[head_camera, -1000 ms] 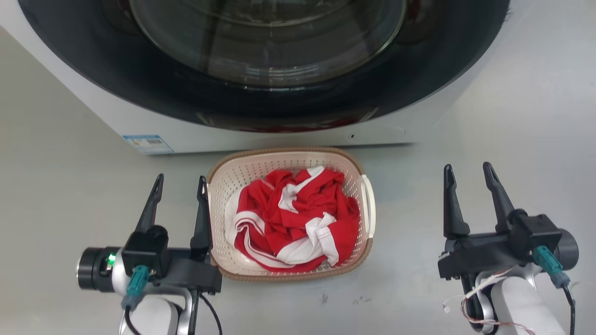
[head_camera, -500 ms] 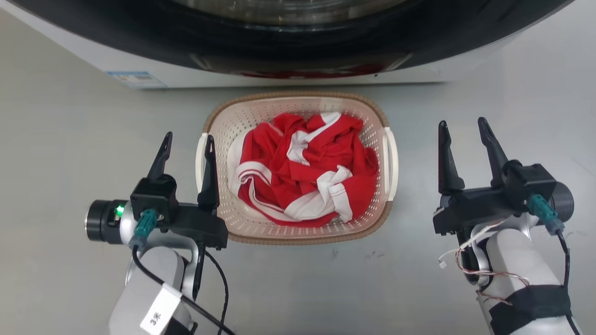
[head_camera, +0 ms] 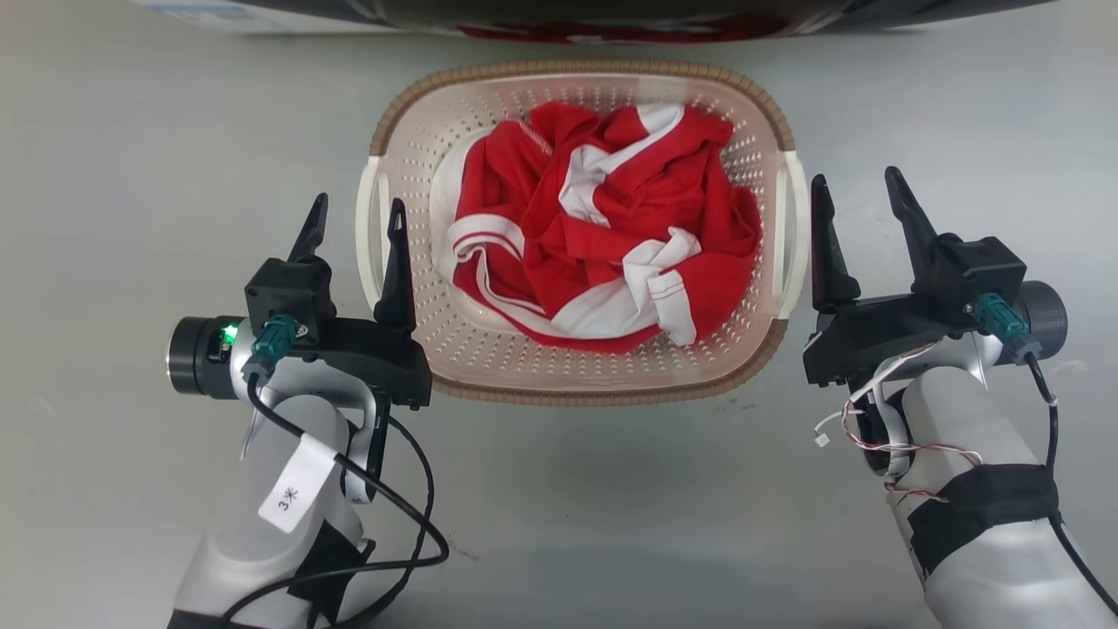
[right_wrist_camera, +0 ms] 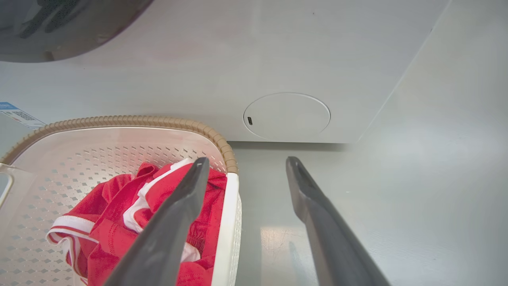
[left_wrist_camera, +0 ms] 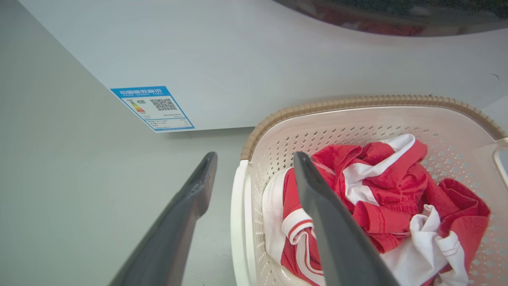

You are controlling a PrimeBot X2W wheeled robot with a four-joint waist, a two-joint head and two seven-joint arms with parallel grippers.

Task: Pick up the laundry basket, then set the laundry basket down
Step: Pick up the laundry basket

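The laundry basket (head_camera: 576, 68) sits on the grey floor just in front of the washing machine, holding a crumpled red-and-white garment (head_camera: 603, 236). My left gripper (head_camera: 358, 205) is open, its two fingers on either side of the white left loop handle (head_camera: 367, 253). In the left wrist view that handle (left_wrist_camera: 238, 222) lies between the fingers. My right gripper (head_camera: 854, 176) is open, its inner finger close beside the right handle (head_camera: 790, 236). In the right wrist view the right handle (right_wrist_camera: 230, 222) shows between the fingers. I cannot tell whether either gripper touches it.
The washing machine's white front (left_wrist_camera: 278, 59) stands right behind the basket, with a blue label (left_wrist_camera: 152, 107) at its lower left and a round cover (right_wrist_camera: 286, 116) at its lower right. Bare grey floor (head_camera: 559, 507) lies on both sides and toward me.
The head camera has tilted down, so the whole picture shifted. Both grippers have closed in on the basket's sides: the left now straddles its handle, and the right has come up beside the other.
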